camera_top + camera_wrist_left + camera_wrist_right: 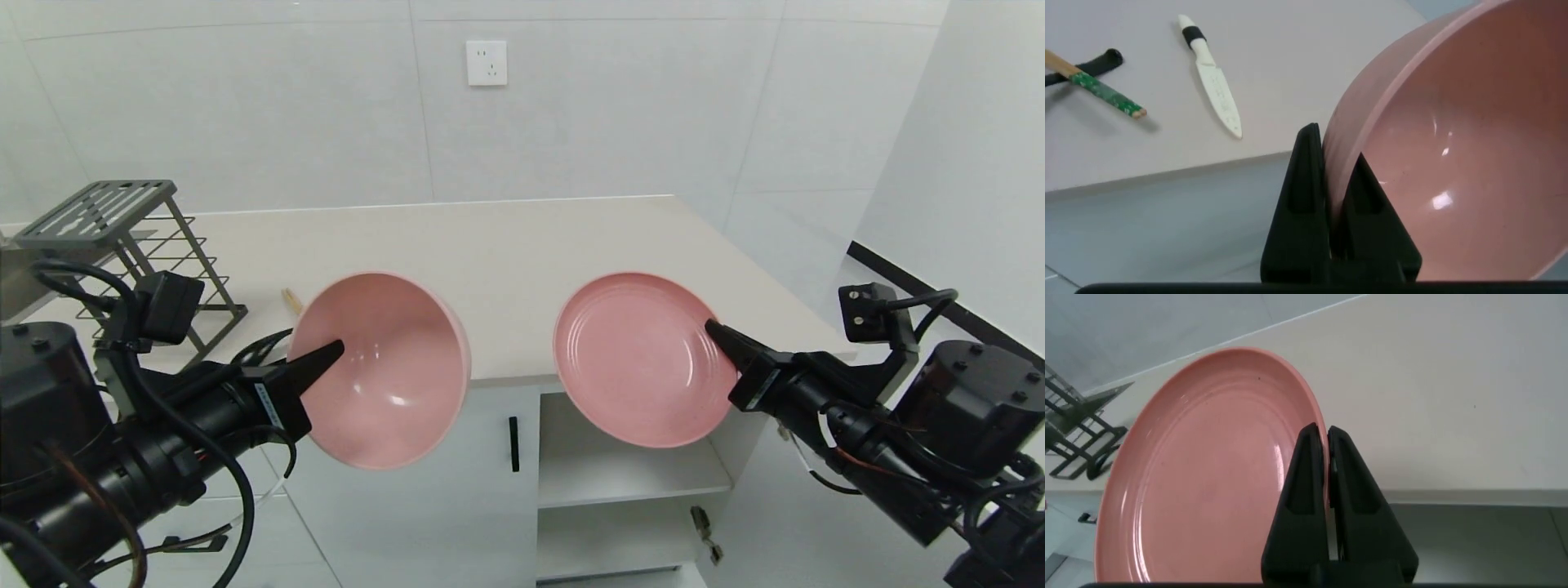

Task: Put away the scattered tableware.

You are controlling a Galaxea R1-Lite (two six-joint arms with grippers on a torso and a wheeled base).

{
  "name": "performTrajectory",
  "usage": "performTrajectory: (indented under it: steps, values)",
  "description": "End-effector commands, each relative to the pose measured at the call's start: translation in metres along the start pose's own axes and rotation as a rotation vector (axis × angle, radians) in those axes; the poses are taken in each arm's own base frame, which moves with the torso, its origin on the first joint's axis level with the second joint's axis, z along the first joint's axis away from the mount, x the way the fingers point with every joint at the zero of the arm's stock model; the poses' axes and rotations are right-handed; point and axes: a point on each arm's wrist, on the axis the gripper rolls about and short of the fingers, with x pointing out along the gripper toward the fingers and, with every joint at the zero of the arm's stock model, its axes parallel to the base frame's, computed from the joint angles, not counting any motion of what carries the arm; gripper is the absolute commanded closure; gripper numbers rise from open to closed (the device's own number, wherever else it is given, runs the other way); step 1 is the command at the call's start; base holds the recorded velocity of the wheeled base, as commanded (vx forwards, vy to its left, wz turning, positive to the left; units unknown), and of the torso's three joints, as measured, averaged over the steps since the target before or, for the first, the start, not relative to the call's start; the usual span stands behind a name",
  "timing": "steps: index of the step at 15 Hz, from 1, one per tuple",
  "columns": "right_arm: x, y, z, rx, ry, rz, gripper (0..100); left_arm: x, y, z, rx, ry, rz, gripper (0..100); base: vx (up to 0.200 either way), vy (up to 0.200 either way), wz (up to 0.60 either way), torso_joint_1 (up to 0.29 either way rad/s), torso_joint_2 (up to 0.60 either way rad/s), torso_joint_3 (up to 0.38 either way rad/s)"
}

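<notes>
**State of the end effectors.** The left gripper [328, 354] is clamped narrow on the rim of the deep pink plastic bowl [392, 376], with one finger inside the wall and one outside. The right gripper [718, 333] is clamped the same way on the rim of the shallow pink ridged plate [637, 359].

**Position of the tableware.** Both dishes hang clear of the beige countertop [506, 237], in front of its near edge. Each is tipped steeply, nearly on edge. The bowl extends from its gripper toward the robot's right, and the plate extends from its gripper toward the robot's left. The two hollows face back toward the robot.

**Governing relation.** The open white cabinet shelf [629, 478] lies directly below the plate. The right arm is therefore judged the nearer one for stowing. The plate would probably need levelling before it passes under the counter edge.

**Remaining items.** A white knife [1212, 77] and a chopstick [1098, 86] lie on the countertop beyond the bowl.
</notes>
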Motion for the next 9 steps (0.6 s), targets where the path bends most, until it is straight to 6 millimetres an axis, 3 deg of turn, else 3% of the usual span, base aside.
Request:
performTrajectory:
  steps: [1, 9]
  values:
    - [-0.001, 0.000, -0.001, -0.001, 0.004, 0.000, 100, -0.002, 0.001, -0.002, 0.000, 0.006, 0.001, 100, 0.000, 0.000, 0.00, -0.271, 0.52, 0.242]
    - [-0.003, -0.002, -0.004, -0.003, 0.021, -0.007, 100, -0.009, -0.001, -0.013, 0.046, 0.016, -0.030, 100, 0.000, 0.000, 0.00, -0.260, 0.49, 0.237]
